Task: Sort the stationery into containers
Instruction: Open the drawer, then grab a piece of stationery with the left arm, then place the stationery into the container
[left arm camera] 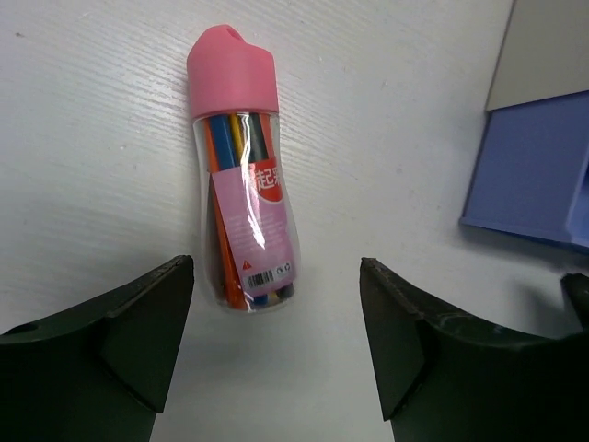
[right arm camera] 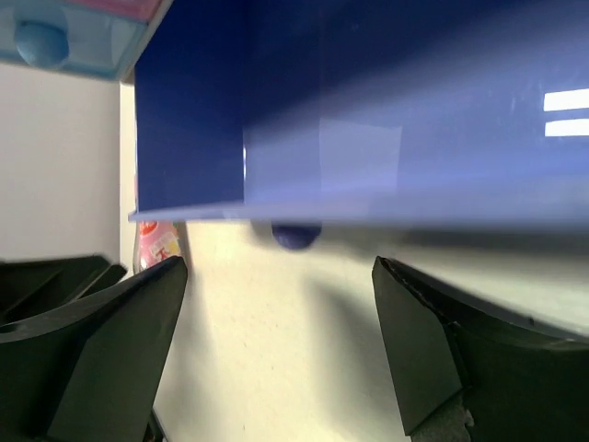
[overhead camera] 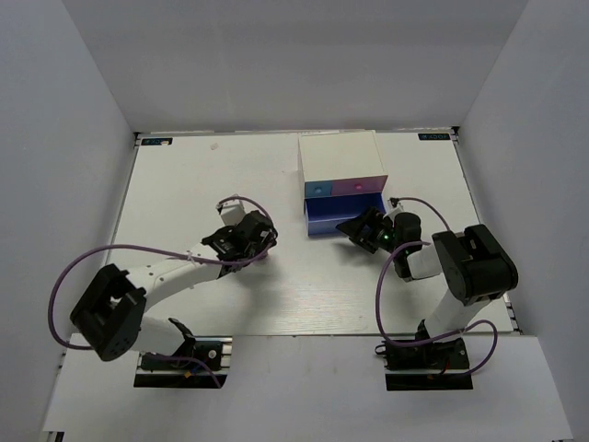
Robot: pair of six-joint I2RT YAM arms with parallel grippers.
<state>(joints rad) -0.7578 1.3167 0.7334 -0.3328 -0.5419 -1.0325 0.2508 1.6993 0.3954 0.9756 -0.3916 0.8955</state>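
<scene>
Over on the left, the left gripper [left arm camera: 276, 341] hangs above the pen tube [left arm camera: 247, 184], a clear tube of coloured pens with a pink cap [left arm camera: 232, 74], lying flat on the white table [left arm camera: 92, 138]. The jaws are spread wide and grasp nothing. The fingers [left arm camera: 138, 331] straddle the tube's bottom end with a gap on each side, and the cap points away from the wrist.

On the right, the drawer box [overhead camera: 339, 155] sits at the far middle of the table with its bottom drawer [overhead camera: 340, 221] pulled out toward the arms. The right gripper [right arm camera: 276, 350] sits just in front of that drawer, jaws apart and empty. The knob [right arm camera: 296, 236] is just ahead of the fingertips and is not pinched. The tube lies near the drawer's left front corner, on the table, not yet in any container.

I'd call this the pick step: the container is open and the tube is lined up for a grasp. Next, the left arm needs to drop straight down, close across the tube's round body, lift it, and carry it right over the drawer's front wall. The right arm sits right at the drawer mouth, so it will likely have to back off first. The tube is round and slick and could roll or squirt out of a loose pinch. What already lies in the drawer I cannot tell.
</scene>
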